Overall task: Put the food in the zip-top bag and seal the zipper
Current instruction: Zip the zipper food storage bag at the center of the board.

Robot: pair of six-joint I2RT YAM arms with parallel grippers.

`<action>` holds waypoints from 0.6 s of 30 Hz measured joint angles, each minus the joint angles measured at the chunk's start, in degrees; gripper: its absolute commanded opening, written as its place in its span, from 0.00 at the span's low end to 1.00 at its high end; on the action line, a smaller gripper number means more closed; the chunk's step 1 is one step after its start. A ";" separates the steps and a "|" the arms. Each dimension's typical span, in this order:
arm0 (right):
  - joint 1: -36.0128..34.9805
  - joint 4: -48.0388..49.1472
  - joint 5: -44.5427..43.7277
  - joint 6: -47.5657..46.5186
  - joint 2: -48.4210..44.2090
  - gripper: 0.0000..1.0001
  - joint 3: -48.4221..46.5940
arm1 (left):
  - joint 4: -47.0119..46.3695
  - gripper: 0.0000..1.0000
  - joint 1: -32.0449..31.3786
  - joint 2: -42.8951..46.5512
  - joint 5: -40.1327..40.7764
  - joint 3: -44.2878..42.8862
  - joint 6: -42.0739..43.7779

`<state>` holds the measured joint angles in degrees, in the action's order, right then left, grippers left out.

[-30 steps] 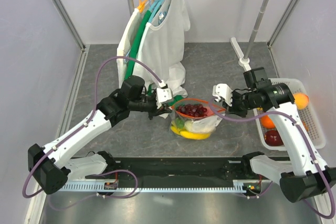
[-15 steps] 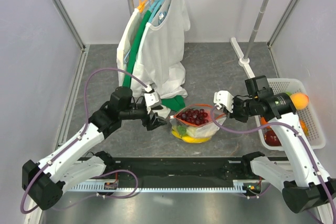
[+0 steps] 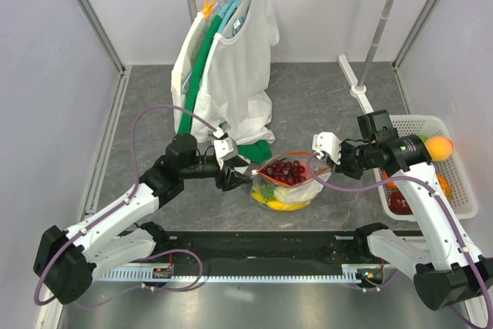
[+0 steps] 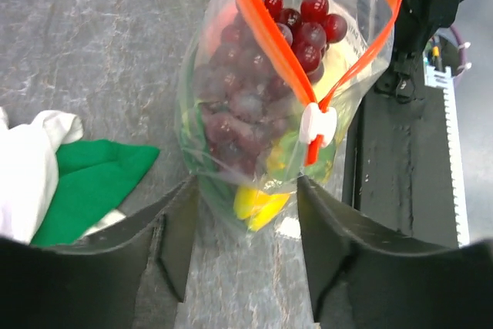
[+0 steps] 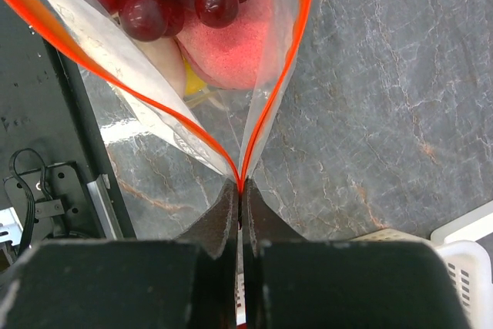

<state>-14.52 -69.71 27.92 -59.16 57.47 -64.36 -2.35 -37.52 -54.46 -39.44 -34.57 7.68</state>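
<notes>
On the grey, marble-veined table (image 3: pixel 323 98), between the two arms, sits the zip-top bag (image 3: pixel 291 184) — clear, floppy film bulging over the food. Dark red grapes (image 4: pixel 296 25), glossy and round, crowd the top. A matte pink-orange fruit (image 5: pixel 231 48) lies beside them, with yellow bananas (image 3: pixel 285 204) and green pieces pressed lower down. The zipper (image 4: pixel 273 30), a smooth red-orange strip, stands parted into two arcs that meet at a small white slider (image 4: pixel 317 123). The right gripper (image 5: pixel 240 194) pinches the opposite end of the strip, its black fingers closed flat on it. The left gripper (image 4: pixel 246 225) is spread wide — the bag lies just ahead of its dark, wedge-shaped fingers, contact not discernible. A white slatted basket (image 3: pixel 422 120) holding round fruit stands at far right.
</notes>
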 measured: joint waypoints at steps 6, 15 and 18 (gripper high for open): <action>0.00 0.39 0.00 0.50 0.85 0.00 -0.02 | -1.73 0.20 -1.20 -4.17 0.13 -2.10 -0.74; 0.00 0.39 -0.07 0.90 1.01 0.00 -0.04 | -1.03 0.48 -1.25 -1.81 -1.53 -2.78 -0.98; 0.00 0.37 -0.07 0.94 1.40 0.00 -0.09 | -0.76 0.52 -1.40 -1.57 -3.39 -2.99 -0.96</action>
<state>-14.52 -69.34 27.86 -58.22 58.87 -64.45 -3.11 -38.92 -56.03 -42.83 -37.56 6.72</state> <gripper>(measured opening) 0.010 0.482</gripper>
